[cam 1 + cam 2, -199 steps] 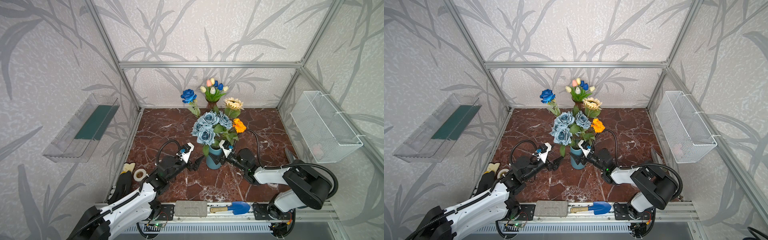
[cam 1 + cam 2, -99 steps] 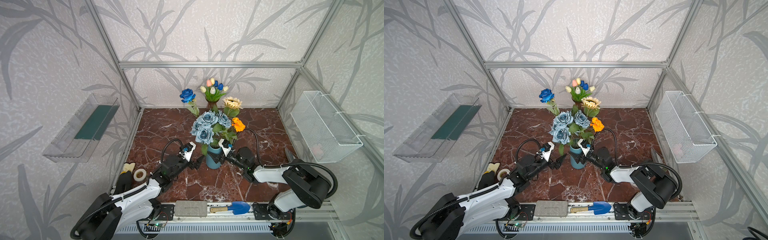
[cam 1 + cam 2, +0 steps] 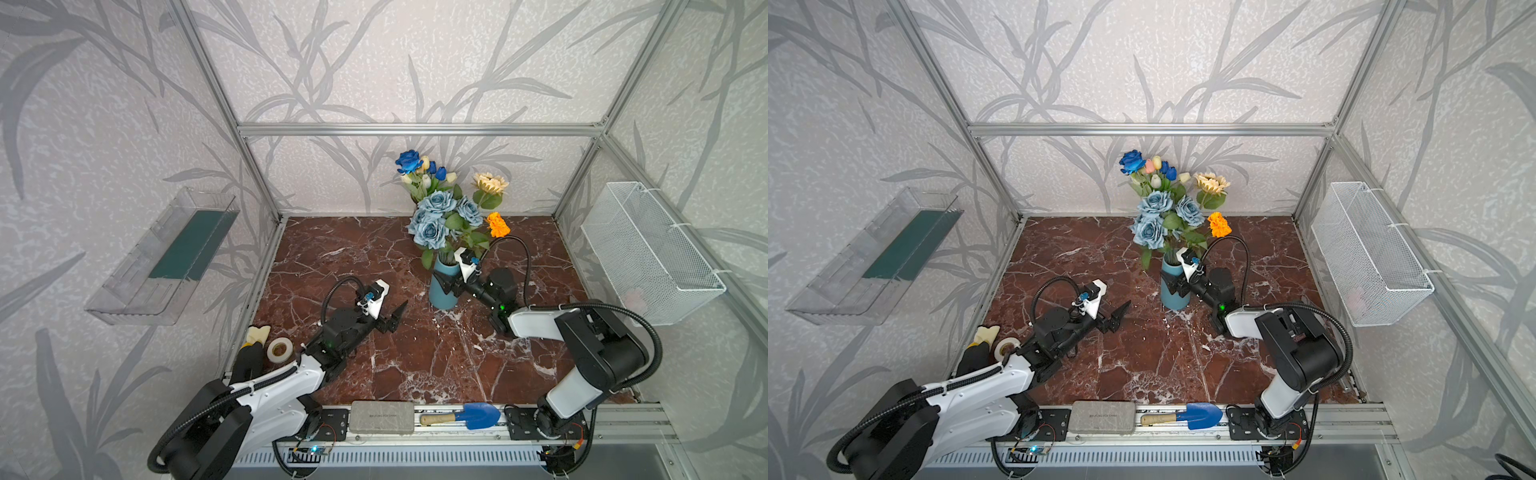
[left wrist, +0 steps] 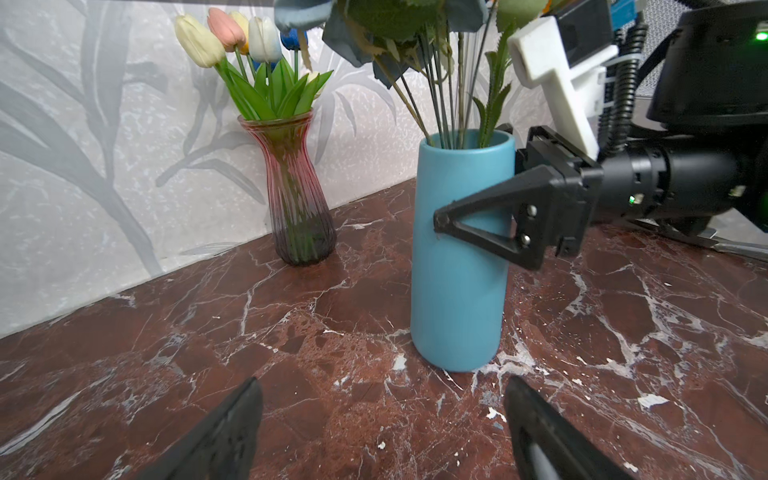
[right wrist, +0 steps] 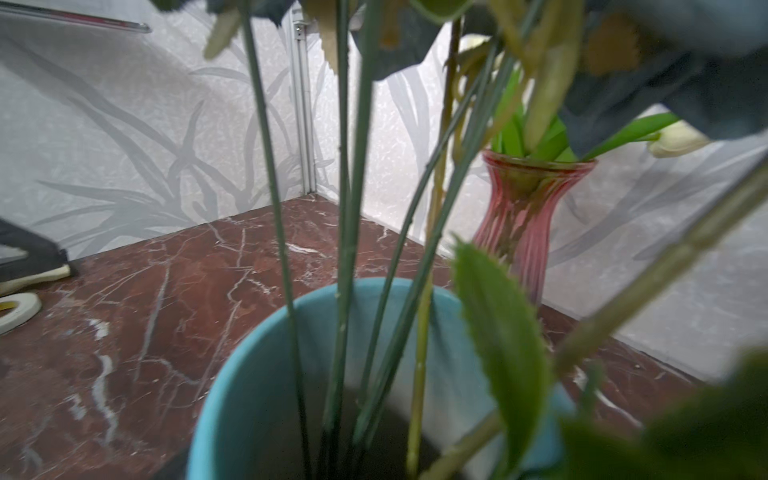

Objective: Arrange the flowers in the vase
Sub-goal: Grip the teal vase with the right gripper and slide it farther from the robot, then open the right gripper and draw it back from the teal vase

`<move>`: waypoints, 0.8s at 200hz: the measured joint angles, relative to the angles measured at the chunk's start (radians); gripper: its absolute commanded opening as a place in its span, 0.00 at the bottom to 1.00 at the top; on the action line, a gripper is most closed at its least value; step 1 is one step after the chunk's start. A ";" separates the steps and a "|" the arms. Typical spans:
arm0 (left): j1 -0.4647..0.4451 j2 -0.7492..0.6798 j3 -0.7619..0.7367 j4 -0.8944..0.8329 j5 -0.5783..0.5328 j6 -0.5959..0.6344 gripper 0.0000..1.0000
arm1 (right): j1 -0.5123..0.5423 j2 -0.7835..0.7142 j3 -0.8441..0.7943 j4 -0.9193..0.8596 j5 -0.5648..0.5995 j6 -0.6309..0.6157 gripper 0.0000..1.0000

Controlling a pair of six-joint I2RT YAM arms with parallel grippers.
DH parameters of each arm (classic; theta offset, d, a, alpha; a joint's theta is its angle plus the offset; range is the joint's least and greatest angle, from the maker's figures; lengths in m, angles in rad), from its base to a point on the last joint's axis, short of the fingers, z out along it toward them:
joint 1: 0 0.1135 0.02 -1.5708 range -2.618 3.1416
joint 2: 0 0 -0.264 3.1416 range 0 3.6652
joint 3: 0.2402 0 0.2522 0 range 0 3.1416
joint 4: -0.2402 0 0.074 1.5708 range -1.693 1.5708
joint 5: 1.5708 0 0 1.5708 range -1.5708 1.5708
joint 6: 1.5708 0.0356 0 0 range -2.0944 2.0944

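Claw on left gripper (image 3: 395,319) spread wide and empty, well above the marble tabletop (image 3: 332,257), well apart from the blue vase (image 3: 440,300) to its right. Task flowers (image 3: 1167,216): dusty-blue roses (image 3: 436,216), orange bloom (image 3: 498,224) and cream daisy (image 3: 490,183) stand in the blue vase near table centre. The tulips (image 4: 232,33) sit in a pink glass vase (image 4: 297,187) against the back wall. A deep-blue rose (image 3: 409,161) shows beside the tulips; which vase its stem enters I cannot tell. Right gripper (image 3: 449,284) straddles the blue vase's upper half: near finger (image 4: 498,216) lies flat on the front wall, far one hidden behind — reads as a clamp on the vase. Handling, judged: stems (image 4: 440,95) thin, wiry, springy, very light; cloth heads soft, easily crushed. Take hold on bare stem just above the rim, below the leaves. Bouquet stands tall over a narrow smooth vase — likely top-heavy, so hold it high and move slowly.
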State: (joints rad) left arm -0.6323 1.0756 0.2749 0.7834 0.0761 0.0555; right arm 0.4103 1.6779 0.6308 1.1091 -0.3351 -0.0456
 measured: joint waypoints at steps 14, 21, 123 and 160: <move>0.002 0.013 0.000 0.006 0.000 0.005 0.91 | -0.059 0.049 0.049 0.008 -0.019 0.011 0.17; 0.005 0.019 0.000 0.011 0.000 0.006 0.91 | -0.090 0.079 0.076 0.022 -0.025 0.018 0.17; 0.010 0.030 0.000 0.036 -0.005 0.025 0.91 | -0.276 0.314 0.347 0.047 -0.037 -0.008 0.16; 0.010 0.051 0.000 0.040 -0.004 0.032 0.91 | -0.283 0.404 0.485 0.010 -0.037 -0.031 0.16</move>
State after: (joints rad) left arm -0.6224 1.1267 0.2749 0.8238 0.0719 0.0872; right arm 0.1276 2.0815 1.1156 1.1187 -0.3725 -0.0761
